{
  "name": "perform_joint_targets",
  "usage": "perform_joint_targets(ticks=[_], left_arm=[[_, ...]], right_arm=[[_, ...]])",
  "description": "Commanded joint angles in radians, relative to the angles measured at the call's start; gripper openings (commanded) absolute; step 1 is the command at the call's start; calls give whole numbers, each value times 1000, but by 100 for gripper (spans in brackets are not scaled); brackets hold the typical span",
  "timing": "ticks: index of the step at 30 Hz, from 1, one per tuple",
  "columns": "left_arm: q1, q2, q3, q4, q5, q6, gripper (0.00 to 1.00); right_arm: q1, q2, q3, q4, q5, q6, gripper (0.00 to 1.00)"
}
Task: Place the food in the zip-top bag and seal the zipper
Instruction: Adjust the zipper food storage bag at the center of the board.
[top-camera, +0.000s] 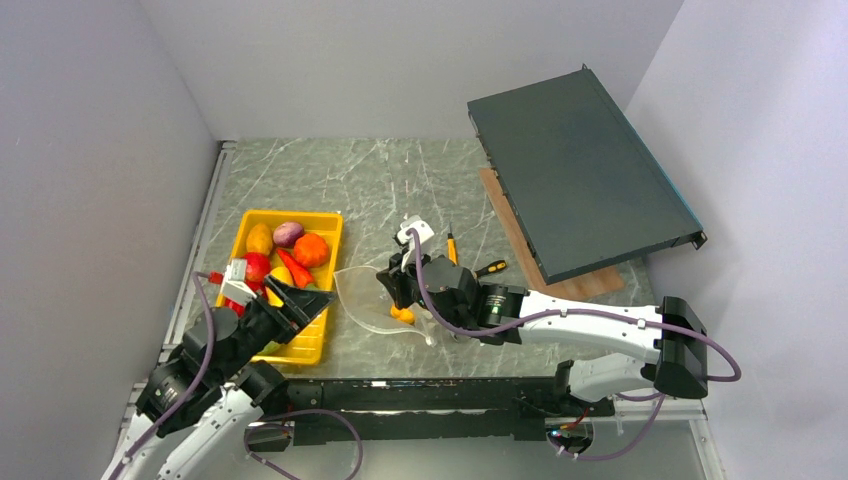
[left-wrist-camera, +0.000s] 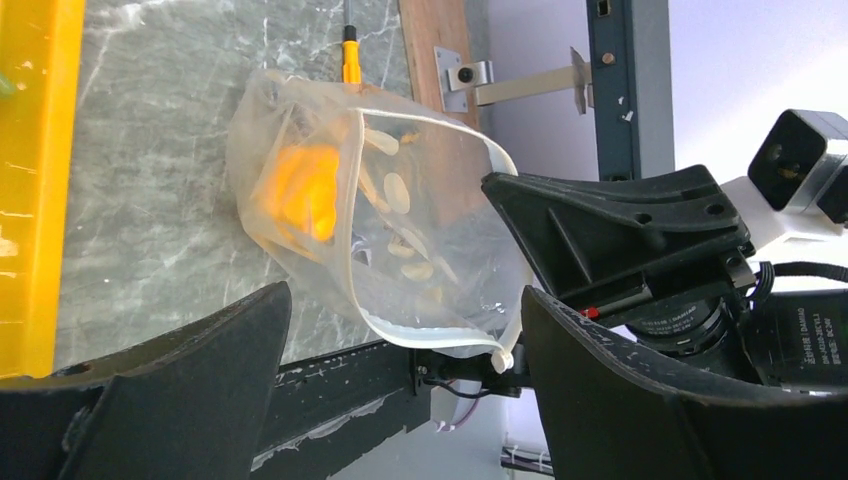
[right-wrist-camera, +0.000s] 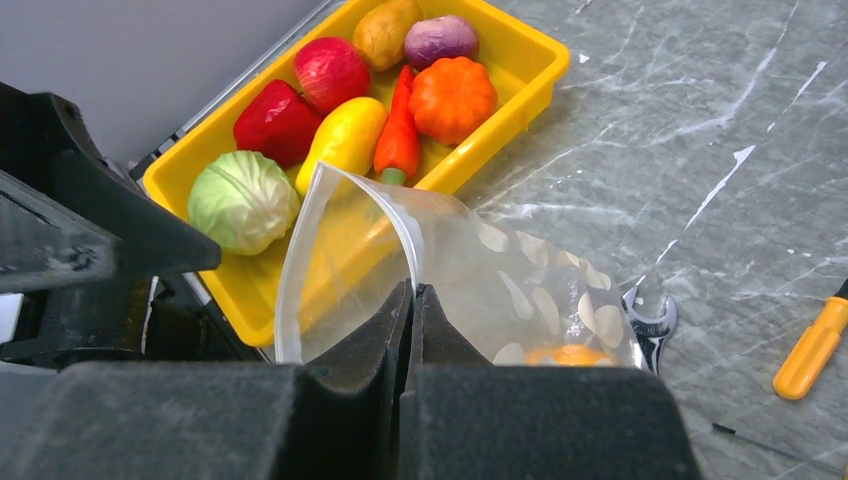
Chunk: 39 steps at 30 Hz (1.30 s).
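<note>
Clear, floppy plastic printed with a panel of white oval dots makes up the zip-top bag (right-wrist-camera: 470, 270). It lies on the grey veined table (top-camera: 400, 180) just beside the right wall of the yellow tray (top-camera: 290, 213), with its mouth turned toward the tray. The zipper (left-wrist-camera: 352, 240) is a thin white strip looping round the mouth, which gapes open. The right gripper (right-wrist-camera: 412, 300) is closed tight, its two black fingers pinching the upper lip of the bag and holding it raised off the table. One glossy orange piece (left-wrist-camera: 305, 195) sits inside at the bag's closed end. The left gripper (top-camera: 303, 295) is spread wide with nothing between its fingers, above the tray's near right corner and facing the bag mouth. In the tray, all smooth and moulded, are a ribbed green cabbage (right-wrist-camera: 243, 200), a red pepper (right-wrist-camera: 277, 120), a yellow pepper (right-wrist-camera: 345, 140), an orange carrot (right-wrist-camera: 398, 140), a lobed orange pumpkin (right-wrist-camera: 453, 98), a purple piece (right-wrist-camera: 440, 38), a round red piece (right-wrist-camera: 330, 72) and a tan piece (right-wrist-camera: 385, 30). A steel wrench (right-wrist-camera: 650, 325) lies partly under the bag's closed end. A yellow-handled screwdriver (right-wrist-camera: 815, 350) lies near, apart from the bag. A dark metal case (top-camera: 580, 170) lies across a wooden board (top-camera: 520, 250) at the table's right, well apart from the bag
</note>
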Motion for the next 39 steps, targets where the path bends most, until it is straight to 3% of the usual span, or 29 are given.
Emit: perform_joint_targets(ticks=[1, 4, 8, 12, 15, 18, 20, 24, 26, 31, 39], left_arm=[[-4, -37, -82, 71, 48, -27, 90], [-4, -5, -116, 76, 48, -76, 90], [-4, 55, -199, 234, 101, -72, 89], [-4, 145, -231, 330, 145, -47, 80], [-4, 179, -197, 292, 122, -12, 62], [-4, 166, -151, 187, 63, 20, 27], [-4, 142, -137, 162, 60, 35, 15], [-4, 87, -173, 168, 23, -6, 14], [-4, 62, -208, 211, 38, -27, 14], [-4, 54, -230, 243, 48, -41, 13], [-4, 90, -168, 172, 39, -6, 12]], right_arm=[[6, -9, 56, 32, 17, 14, 0], [5, 7, 80, 27, 15, 10, 0], [7, 32, 123, -8, 20, -14, 0], [12, 53, 159, -70, 39, -49, 0], [20, 53, 164, -127, 53, -95, 0], [25, 34, 144, -186, 98, -154, 0], [25, 34, 148, -244, 133, -192, 4], [32, 100, 253, -443, 131, -240, 19], [47, 143, 312, -530, 135, -229, 34], [134, 235, 426, -641, 201, -168, 55], [159, 267, 466, -680, 249, -24, 58]])
